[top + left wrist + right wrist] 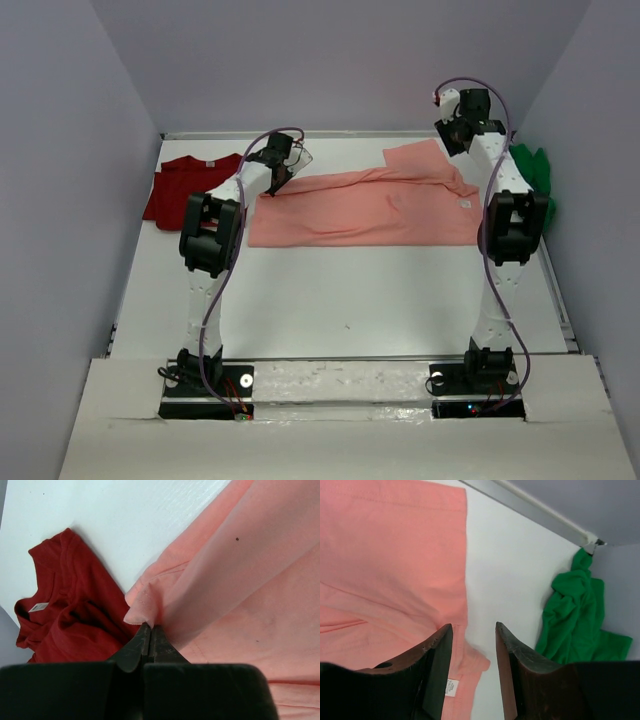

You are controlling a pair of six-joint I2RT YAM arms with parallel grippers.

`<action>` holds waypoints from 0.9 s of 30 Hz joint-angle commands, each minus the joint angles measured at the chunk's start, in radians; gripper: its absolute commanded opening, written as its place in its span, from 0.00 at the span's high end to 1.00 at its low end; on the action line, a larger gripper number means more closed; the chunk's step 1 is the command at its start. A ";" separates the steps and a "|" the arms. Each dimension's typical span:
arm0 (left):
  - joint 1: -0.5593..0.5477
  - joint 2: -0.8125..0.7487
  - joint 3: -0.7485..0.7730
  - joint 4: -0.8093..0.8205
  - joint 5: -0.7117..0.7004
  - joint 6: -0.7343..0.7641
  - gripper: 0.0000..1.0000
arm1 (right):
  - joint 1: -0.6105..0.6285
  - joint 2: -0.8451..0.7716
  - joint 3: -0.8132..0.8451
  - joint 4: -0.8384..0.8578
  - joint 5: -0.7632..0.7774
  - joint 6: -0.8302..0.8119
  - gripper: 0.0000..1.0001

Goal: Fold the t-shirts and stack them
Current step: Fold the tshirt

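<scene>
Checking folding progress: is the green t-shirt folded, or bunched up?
Bunched up, not folded: the green t-shirt lies twisted in a crumpled heap, apart from the pink t-shirt.

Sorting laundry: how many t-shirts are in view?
3. The salmon-pink t-shirt lies mid-table, the dark red t-shirt at the far left, the green t-shirt bunched at the far right.

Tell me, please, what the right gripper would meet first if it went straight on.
Probably the salmon-pink t-shirt at its edge by the white label, or the bare table just beside it; depth is unclear.
</scene>
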 commanded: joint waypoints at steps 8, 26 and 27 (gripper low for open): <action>-0.004 -0.045 -0.022 -0.010 -0.032 0.015 1.00 | -0.002 0.138 0.076 -0.070 -0.012 0.049 0.55; -0.006 -0.039 -0.033 -0.004 -0.034 0.015 1.00 | -0.030 0.192 0.096 -0.041 0.061 0.020 0.54; -0.006 -0.039 -0.036 -0.004 -0.034 0.017 1.00 | -0.030 0.195 0.089 -0.041 0.058 0.020 0.55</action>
